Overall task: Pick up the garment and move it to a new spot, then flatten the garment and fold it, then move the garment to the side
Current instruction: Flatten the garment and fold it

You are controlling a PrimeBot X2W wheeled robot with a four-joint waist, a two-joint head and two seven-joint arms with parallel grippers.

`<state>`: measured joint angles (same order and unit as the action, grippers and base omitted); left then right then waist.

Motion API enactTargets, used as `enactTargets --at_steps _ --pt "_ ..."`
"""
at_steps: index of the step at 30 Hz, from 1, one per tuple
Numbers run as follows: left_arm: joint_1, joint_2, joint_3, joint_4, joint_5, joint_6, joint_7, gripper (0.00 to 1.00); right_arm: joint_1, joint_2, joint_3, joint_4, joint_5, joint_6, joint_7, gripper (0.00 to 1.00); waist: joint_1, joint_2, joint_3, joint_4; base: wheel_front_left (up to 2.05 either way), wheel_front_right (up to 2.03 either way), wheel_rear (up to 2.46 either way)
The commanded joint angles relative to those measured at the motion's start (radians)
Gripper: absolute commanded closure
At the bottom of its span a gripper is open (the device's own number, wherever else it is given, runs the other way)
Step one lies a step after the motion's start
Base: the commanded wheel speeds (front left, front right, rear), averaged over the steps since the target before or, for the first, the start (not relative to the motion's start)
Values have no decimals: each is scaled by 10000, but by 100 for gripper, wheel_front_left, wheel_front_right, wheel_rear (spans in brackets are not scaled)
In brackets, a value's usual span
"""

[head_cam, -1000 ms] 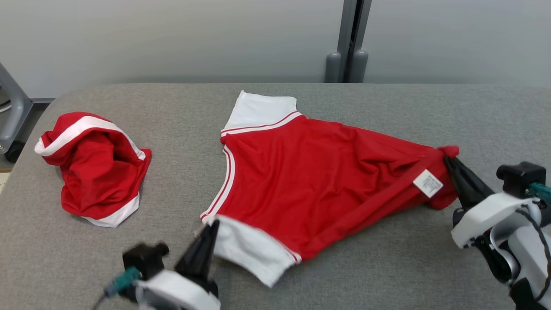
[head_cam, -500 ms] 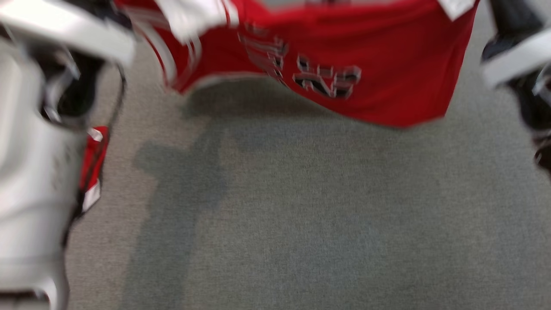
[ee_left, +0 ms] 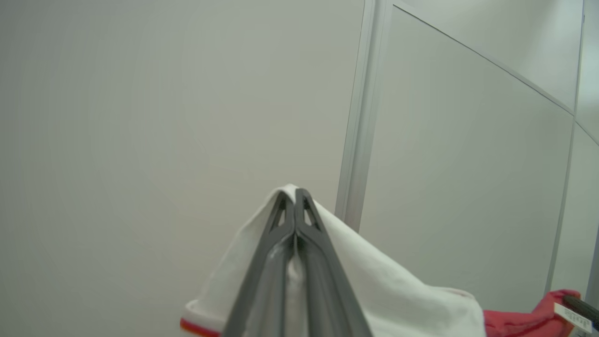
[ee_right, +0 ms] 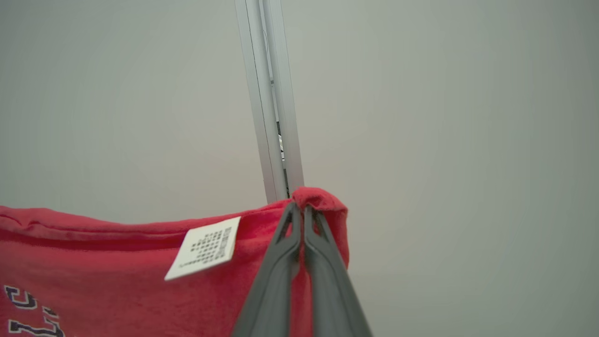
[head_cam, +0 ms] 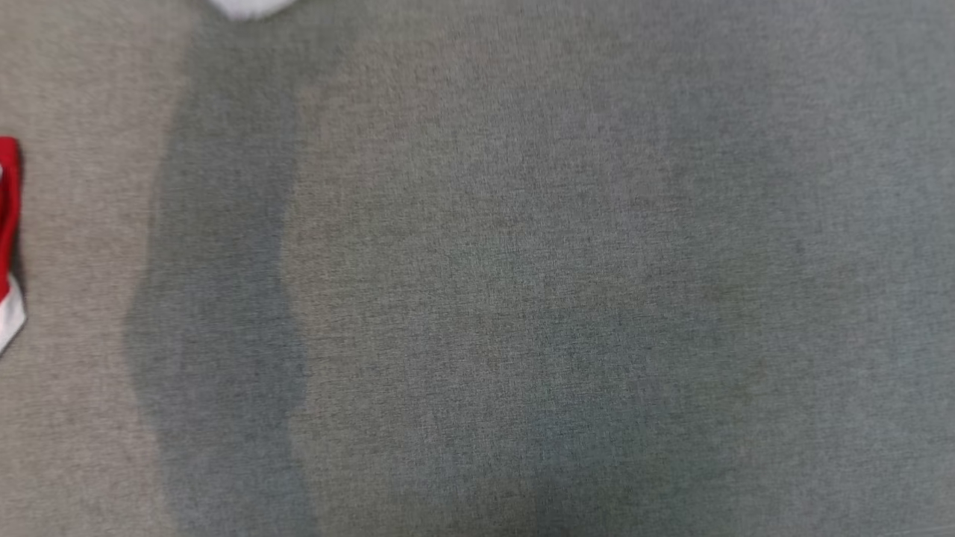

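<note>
The grey fabric table [head_cam: 522, 298] spreads across the head view, with a soft shadow down its left part; in the wrist views a pale wall panel [ee_left: 140, 117] stands behind, split by a metal post [ee_right: 271, 117]; the red garment [ee_right: 93, 262] hangs in the air before that wall, held between both grippers; its white sleeve [ee_left: 398, 290] is pinched in the closed left gripper [ee_left: 295, 196]; a bunched red corner is clamped in the closed right gripper [ee_right: 299, 210]; a second red cloth [head_cam: 7, 224] lies on the table at the head view's left edge; a white label [ee_right: 203, 252] hangs just beside the right fingers.
</note>
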<state>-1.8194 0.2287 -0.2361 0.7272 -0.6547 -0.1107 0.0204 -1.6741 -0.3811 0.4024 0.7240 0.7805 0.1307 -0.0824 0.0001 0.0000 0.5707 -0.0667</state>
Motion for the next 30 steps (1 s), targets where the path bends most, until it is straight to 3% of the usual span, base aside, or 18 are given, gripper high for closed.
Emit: enactTargets --at_steps 1,8,17,25,30 --pt "-426 -37 -67 261 124 -44 -131 100 -410 -53 116 230 -163 3 -91 100 -1 0 548 -139 0 0 0" --pt "-1794 -254 -494 1425 278 -139 -417 100 -1668 -295 529 1215 -367 3 -385 100 -1 0 1090 -3 0 0 0" --pt "-1784 -403 -834 2238 -58 -203 -821 100 -1603 -333 1012 1926 15 3 -838 100 -1 0 1326 41 0 0 0" --pt "310 -86 -1465 1046 -1207 -193 -1598 100 -62 -432 1750 1249 774 3 -1517 100 -1 0 885 -43 0 0 0" --pt "2562 505 -1831 -307 -1739 -195 -2133 100 1745 -805 2137 126 1218 1 -1775 100 -1 0 238 -80 0 0 0"
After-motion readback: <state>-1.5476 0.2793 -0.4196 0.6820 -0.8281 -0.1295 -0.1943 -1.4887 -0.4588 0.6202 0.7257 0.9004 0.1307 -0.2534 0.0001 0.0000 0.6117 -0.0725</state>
